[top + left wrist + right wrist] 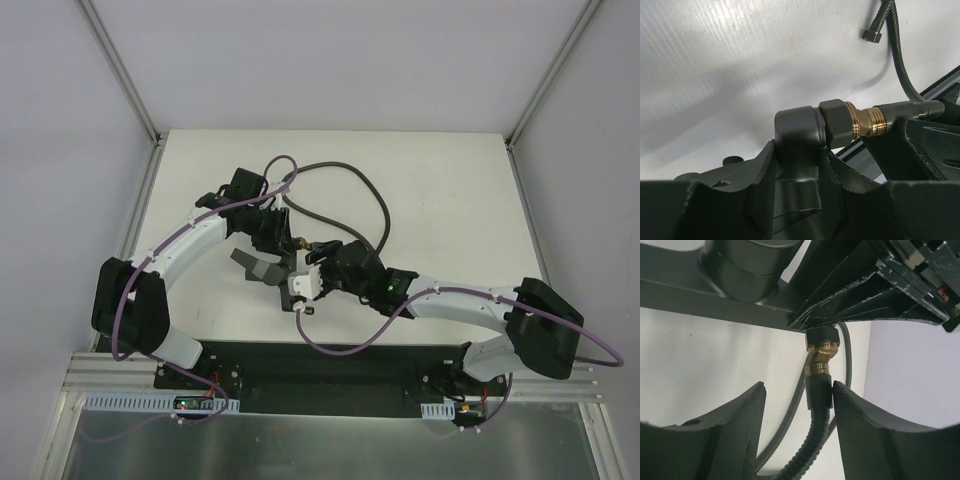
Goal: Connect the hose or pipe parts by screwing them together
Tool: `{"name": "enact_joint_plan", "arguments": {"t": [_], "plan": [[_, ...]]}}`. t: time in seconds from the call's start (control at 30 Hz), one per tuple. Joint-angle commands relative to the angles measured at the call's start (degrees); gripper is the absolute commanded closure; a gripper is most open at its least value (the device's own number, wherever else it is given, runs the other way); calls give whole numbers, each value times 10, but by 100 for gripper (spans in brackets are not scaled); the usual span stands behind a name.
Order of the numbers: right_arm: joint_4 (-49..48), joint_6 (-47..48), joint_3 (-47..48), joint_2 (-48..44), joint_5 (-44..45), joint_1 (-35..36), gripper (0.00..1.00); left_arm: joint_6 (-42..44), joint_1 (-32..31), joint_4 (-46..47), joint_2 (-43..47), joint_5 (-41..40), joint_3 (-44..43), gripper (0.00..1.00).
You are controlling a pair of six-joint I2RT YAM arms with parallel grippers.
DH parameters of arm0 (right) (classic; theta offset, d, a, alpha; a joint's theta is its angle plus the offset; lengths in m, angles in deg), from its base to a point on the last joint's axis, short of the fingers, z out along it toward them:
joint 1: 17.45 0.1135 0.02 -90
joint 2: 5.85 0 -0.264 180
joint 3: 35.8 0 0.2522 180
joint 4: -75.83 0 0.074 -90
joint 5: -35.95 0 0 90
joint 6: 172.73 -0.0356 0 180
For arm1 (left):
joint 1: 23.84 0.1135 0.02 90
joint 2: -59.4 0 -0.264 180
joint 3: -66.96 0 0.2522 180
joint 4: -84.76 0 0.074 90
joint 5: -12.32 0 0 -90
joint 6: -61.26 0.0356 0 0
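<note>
Left gripper (796,156): mine, clamped tight on the T-fitting (797,125), with a finger pressed on each side of its dark body.
Right gripper (799,390): mine, jaws parted around the hose end connector (819,390). One finger (855,415) touches the connector; the other stands off, with bare table showing in the gap.
T-fitting: held up off the table (450,200), near its middle, between my two wrists.
Fitting detail: a black nut (837,122) sits against the body, and the brass tip (867,120) projects beyond it.
Joint: the hose end connector meets the brass tip, and brass threads show between the two. In the right wrist view the brass sits slightly out of line with the connector. I cannot tell how far it is screwed on.
Hose (365,185): dark grey and ribbed — it leaves the joint and loops across the far half of the table.
Free end: a second small connector (872,35) lies on the table — well apart from the T-fitting.
</note>
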Motion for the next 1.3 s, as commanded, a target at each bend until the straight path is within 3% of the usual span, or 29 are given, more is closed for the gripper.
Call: {"name": "enact_joint_plan", "arguments": {"t": [0.0, 0.13, 0.17, 0.27, 0.43, 0.57, 0.67, 0.77, 0.8, 1.0, 1.03, 1.1, 1.17, 1.2, 1.23, 1.27], "plan": [[-22, 73, 31, 29, 79, 10, 44, 0, 0, -10, 6, 52, -44, 100], [-26, 79, 37, 45, 89, 15, 57, 6, 0, -14, 4, 64, -50, 100], [-27, 76, 38, 48, 89, 15, 67, 6, 0, -14, 3, 65, -51, 100], [-29, 43, 41, 48, 74, 16, 85, 9, 0, -14, 2, 68, -55, 100], [-1, -120, 78, 59, 44, 8, 99, 4, 0, 66, 31, 64, -24, 100], [-37, -350, 75, 62, -80, -43, 99, -24, 0, 143, 61, 70, 11, 100], [-97, -461, 59, 64, -131, -75, 99, -43, 0, 209, 75, 72, 45, 100], [-183, -649, 36, 72, -186, -124, 99, -68, -1, 286, 104, 89, 100, 100], [-237, -734, 25, 75, -194, -135, 99, -74, 0, 309, 109, 86, 110, 100], [-471, -1038, -51, 115, -198, -204, 99, -86, -1, 357, 139, 57, 146, 100], [-507, -1134, -64, 126, -193, -211, 99, -88, -1, 365, 141, 51, 153, 100], [-634, -1219, -81, 170, -174, -225, 99, -90, -1, 377, 148, 33, 163, 100], [-674, -1345, -87, 218, -161, -234, 99, -86, -2, 376, 142, 15, 169, 100], [-713, -1364, -86, 230, -162, -234, 96, -83, -2, 371, 137, 17, 166, 100], [-720, -1366, -80, 238, -169, -233, 82, -79, -2, 362, 131, 18, 160, 100], [-716, -1344, -81, 233, -182, -234, 73, -79, -2, 356, 121, 19, 155, 100]]}}
